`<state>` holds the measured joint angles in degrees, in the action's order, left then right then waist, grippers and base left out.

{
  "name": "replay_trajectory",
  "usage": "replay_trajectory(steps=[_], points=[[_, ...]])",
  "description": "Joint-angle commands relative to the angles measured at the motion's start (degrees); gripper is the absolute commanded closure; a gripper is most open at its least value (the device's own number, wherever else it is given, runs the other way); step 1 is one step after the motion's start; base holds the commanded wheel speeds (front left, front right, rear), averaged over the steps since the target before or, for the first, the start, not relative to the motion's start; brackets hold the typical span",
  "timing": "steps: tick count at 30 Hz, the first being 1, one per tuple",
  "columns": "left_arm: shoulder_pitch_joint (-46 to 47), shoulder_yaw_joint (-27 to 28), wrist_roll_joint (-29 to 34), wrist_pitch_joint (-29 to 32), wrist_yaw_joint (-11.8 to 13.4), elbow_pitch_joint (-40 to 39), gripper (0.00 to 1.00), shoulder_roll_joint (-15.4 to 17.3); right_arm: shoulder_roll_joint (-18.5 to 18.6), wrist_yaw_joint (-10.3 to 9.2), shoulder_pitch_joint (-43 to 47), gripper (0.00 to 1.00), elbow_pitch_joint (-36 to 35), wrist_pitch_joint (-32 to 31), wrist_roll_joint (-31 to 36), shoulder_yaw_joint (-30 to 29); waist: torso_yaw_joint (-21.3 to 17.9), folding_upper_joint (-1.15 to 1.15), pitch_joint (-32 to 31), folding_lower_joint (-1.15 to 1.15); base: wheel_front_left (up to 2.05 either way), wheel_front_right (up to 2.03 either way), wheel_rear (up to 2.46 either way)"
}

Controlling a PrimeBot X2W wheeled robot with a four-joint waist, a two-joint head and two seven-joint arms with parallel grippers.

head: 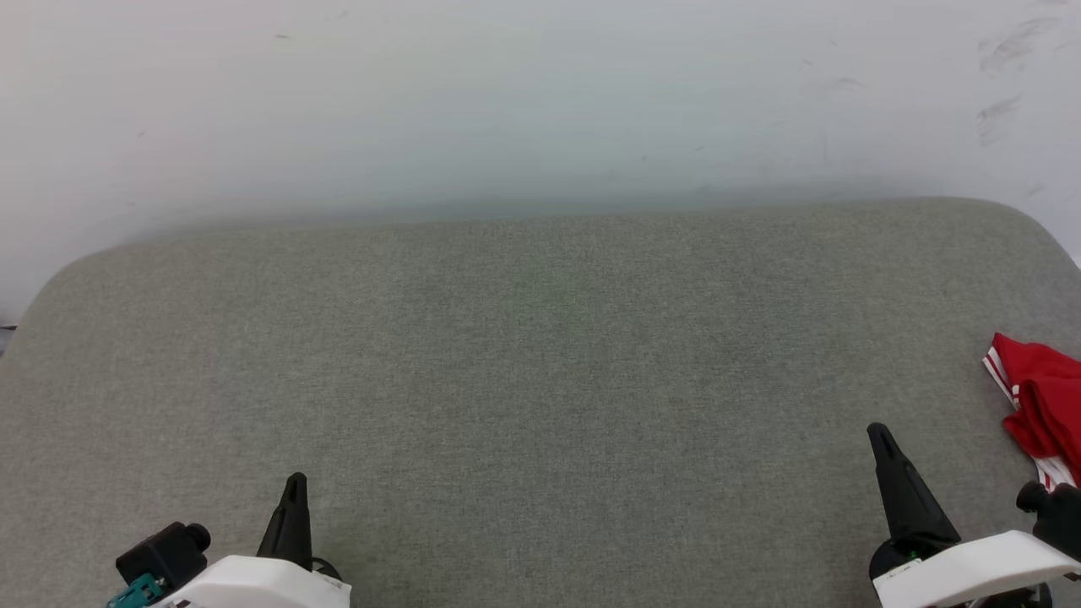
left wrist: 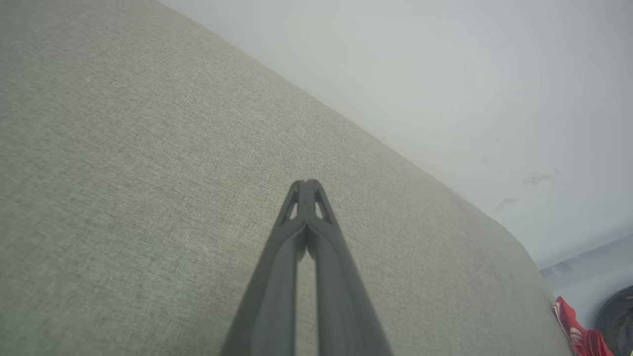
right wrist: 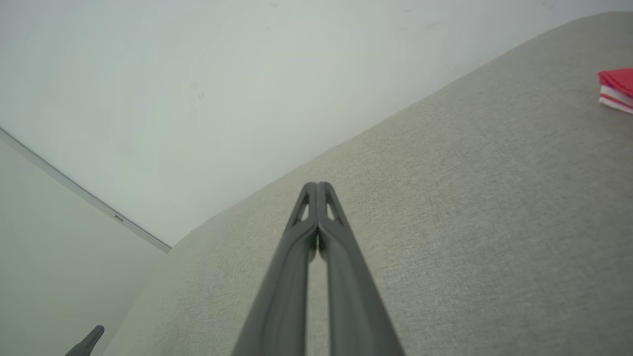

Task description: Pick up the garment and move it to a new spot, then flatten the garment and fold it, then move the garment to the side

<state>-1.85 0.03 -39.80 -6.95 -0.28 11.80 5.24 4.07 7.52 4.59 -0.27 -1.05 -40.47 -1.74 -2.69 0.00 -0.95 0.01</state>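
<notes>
The garment (head: pixel 1040 405) is a red bundle with red-and-white striped trim, lying at the far right edge of the grey fabric surface (head: pixel 540 363) and partly cut off by the picture's border. It also peeks in at the lower right of the left wrist view as the garment (left wrist: pixel 576 331) and at the upper right of the right wrist view as the garment (right wrist: pixel 616 88). My right gripper (head: pixel 878 432) is shut and holds nothing, a short way left of the garment. My left gripper (head: pixel 296 481) is shut and holds nothing, at the lower left, far from it.
A pale wall (head: pixel 540 101) rises right behind the surface's rounded back edge. Bare grey fabric stretches between the two grippers. A dark round object (left wrist: pixel 618 316) shows beyond the surface's corner in the left wrist view.
</notes>
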Motion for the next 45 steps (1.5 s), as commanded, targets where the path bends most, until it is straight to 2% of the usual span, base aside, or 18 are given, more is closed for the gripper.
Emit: replay_trajectory(steps=[1,26,33,45], points=[[1.64,0.39,-2.09,0.45,-0.38,-0.46,1.0,0.12,0.54,-0.01,-1.72,1.0,-0.12,-0.03,-2.23,-0.06,0.04,0.0,0.02,-0.01,0.0,0.0,0.0],[4.11,2.56,-19.45,4.97,-2.84,0.43,1.0,-0.77,0.86,-0.02,-4.97,1.0,4.76,-0.91,-20.35,-0.53,0.73,0.0,0.3,-0.01,0.0,0.0,0.0],[5.03,3.43,-26.18,6.76,-3.78,0.8,1.0,-1.1,0.86,-0.03,-6.26,1.0,6.68,-1.43,-27.23,-0.83,1.04,0.0,0.44,-0.01,0.0,0.0,0.0],[5.89,4.21,-32.77,8.46,-4.68,1.18,1.0,-1.36,0.81,-0.03,-7.45,1.0,8.58,-1.94,-33.9,-1.22,1.38,0.0,0.58,-0.01,0.0,0.0,0.0]])
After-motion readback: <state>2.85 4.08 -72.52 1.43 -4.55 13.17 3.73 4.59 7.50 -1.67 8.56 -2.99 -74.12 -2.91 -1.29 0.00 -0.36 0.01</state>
